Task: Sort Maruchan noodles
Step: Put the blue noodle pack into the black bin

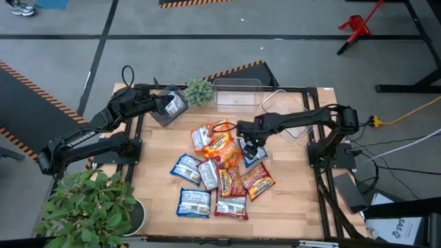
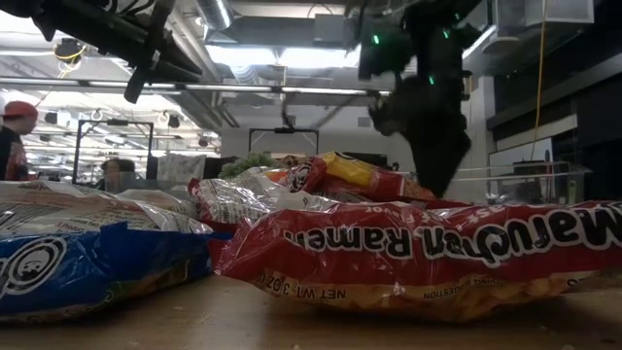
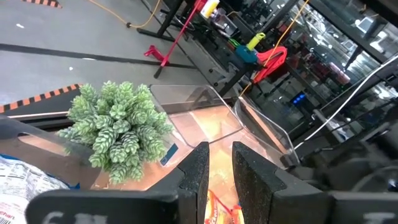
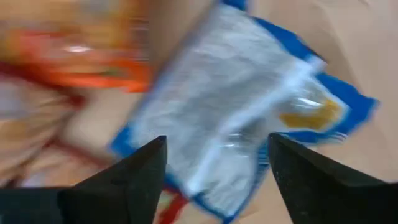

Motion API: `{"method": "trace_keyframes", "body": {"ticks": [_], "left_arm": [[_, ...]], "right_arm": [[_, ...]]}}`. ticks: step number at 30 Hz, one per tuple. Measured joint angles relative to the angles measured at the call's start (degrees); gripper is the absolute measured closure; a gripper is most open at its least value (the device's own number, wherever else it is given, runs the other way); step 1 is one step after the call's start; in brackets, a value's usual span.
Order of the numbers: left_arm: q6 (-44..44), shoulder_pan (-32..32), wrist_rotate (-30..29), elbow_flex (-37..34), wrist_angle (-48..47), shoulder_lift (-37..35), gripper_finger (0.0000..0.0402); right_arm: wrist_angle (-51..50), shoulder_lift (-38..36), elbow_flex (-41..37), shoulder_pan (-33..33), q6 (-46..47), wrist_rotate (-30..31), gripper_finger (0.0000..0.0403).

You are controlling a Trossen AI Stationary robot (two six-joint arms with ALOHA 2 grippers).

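Heaped mid-surface: glossy flat blue, orange and red Maruchan noodle packets, awaiting sorting. Poised directly above a blue-and-white plastic packet, fingers spread for the pick: right pincer. Raised near the far-left corner, gripping nothing: left pincer.

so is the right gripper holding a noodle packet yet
No, the right gripper is open above a blue-and-white packet, its fingers spread clear of it.

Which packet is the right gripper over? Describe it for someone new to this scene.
On the wooden table, find the noodle pile's right edge. There the open right gripper hovers over a blue-and-white glossy plastic packet, the only blue one there; its neighbours are orange and red.
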Motion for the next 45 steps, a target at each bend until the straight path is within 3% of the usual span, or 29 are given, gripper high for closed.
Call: {"method": "trace_keyframes", "body": {"ticks": [6,12,26,30,41,45], "left_arm": [[0.0,0.0,-1.3,0.0,0.0,0.0,0.0337],[0.0,0.0,-1.7,0.0,0.0,0.0,0.0337],[-0.5,0.0,-1.7,0.0,0.0,0.0,0.0337],[-0.6,0.0,-1.7,0.0,0.0,0.0,0.0337],[-0.6,0.0,-1.7,0.0,0.0,0.0,0.0337],[-0.6,0.0,-1.6,0.0,0.0,0.0,0.0337]], "right_arm": [[6.0,0.0,-4.1,-0.1,5.5,4.4,0.0079],[4.2,0.0,-6.0,0.0,11.6,8.5,0.0066],[18.4,-0.3,-14.5,0.0,18.8,3.8,0.0074],[21.3,-0.2,-14.6,0.0,18.9,2.1,0.0123],[21.0,0.0,-11.0,0.1,15.3,1.4,0.0350],[17.3,0.2,-7.8,0.1,12.5,1.3,0.0395]]}}
